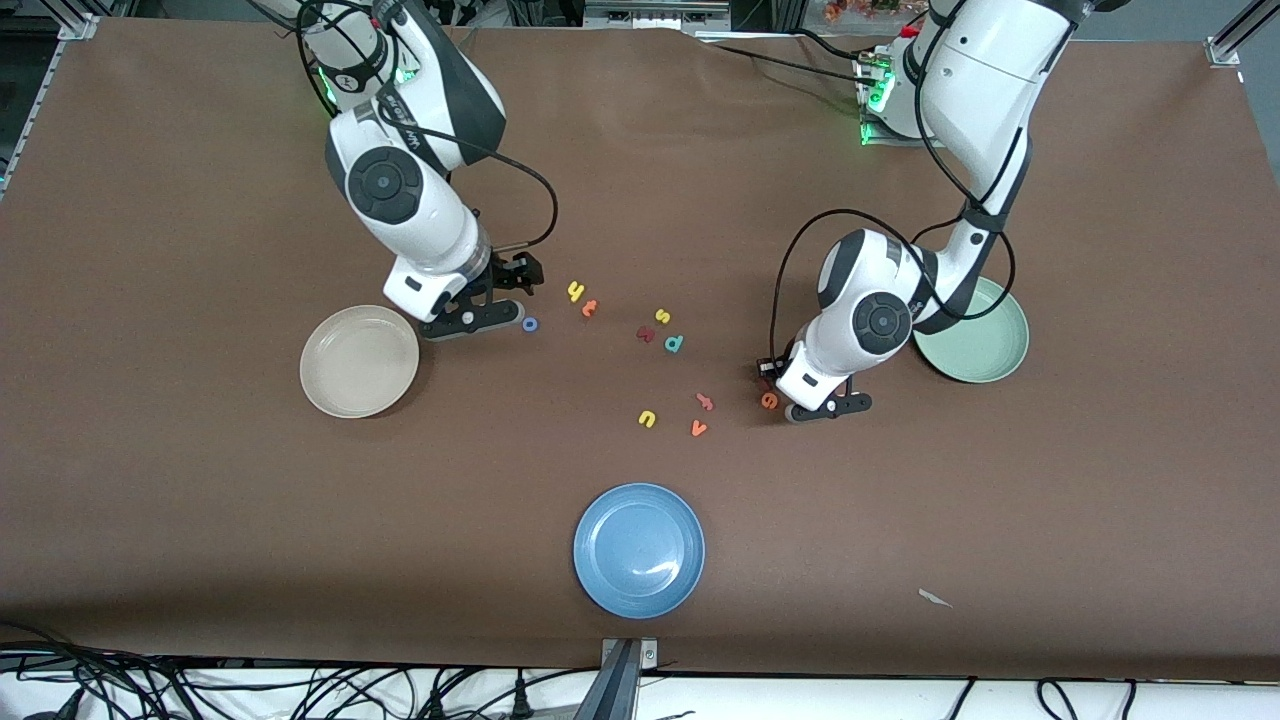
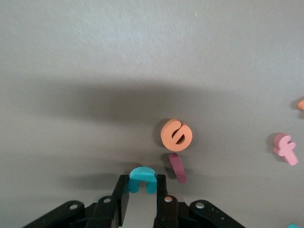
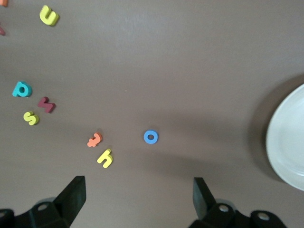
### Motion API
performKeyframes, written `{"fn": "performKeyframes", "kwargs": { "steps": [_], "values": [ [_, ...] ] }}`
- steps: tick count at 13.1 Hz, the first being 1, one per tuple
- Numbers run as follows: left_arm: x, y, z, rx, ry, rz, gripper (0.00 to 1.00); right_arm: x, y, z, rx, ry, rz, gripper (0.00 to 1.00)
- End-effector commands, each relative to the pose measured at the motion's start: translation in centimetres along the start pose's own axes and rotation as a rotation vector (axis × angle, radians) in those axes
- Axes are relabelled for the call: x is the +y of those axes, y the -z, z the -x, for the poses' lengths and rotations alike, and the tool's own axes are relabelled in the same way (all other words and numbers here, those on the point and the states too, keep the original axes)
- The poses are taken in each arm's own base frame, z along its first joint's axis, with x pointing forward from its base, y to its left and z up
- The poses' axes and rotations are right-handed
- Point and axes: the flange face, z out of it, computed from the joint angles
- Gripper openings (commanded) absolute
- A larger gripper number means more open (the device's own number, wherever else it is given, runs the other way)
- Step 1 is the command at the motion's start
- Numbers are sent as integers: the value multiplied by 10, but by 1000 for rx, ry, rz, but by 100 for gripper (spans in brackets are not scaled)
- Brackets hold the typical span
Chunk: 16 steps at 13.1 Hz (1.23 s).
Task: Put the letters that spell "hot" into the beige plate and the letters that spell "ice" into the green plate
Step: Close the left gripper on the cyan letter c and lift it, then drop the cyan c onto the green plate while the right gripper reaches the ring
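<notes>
My left gripper [image 2: 143, 183] is down at the table with its fingers pressed on both sides of the teal "c" [image 2: 142, 176]. The orange "e" [image 2: 176, 135] and the dark red "i" [image 2: 177, 167] lie right beside it. In the front view this gripper [image 1: 800, 400] sits next to the "e" [image 1: 769, 400], near the green plate [image 1: 985, 345], and covers the "c". My right gripper [image 3: 137, 190] hangs open over bare table between the beige plate [image 1: 360, 362] and the blue "o" [image 3: 150, 137]. The yellow "h" [image 3: 105, 158] and orange "t" [image 3: 94, 139] lie just past the "o".
A yellow "s" [image 1: 662, 316], dark red "k" [image 1: 645, 333] and teal "p" [image 1: 675, 344] cluster mid-table. A yellow "u" [image 1: 647, 418], orange "v" [image 1: 698, 428] and pink "f" [image 1: 704, 401] lie nearer the front camera. The blue plate [image 1: 638, 550] stands near the front edge.
</notes>
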Motion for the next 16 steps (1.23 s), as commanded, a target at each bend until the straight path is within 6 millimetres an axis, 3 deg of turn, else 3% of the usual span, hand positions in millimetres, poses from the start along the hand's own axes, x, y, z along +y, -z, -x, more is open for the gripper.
{"fn": "performKeyframes", "kwargs": {
  "steps": [1,4,6,7,9,11,12,16],
  "values": [
    [-30,68,-7,-36,-8,1,0,5,-11,24,26,-18,3,100],
    [-84,134,-18,-103,-51,1,0,13,-49,34,49,9,36,100],
    [-139,164,-27,-145,-84,-16,0,14,-70,33,69,10,23,100],
    [-168,169,-30,-173,-111,-20,0,14,-80,30,74,9,17,100],
    [-222,165,-34,-257,-156,5,0,14,-100,26,93,8,4,100],
    [-262,150,-38,-313,-153,24,0,13,-116,23,103,11,-4,100],
    [-275,134,-41,-341,-141,18,0,10,-121,23,107,25,2,99],
    [-290,59,-47,-439,-149,-31,0,-6,-138,27,111,54,59,99]
  ]
}}
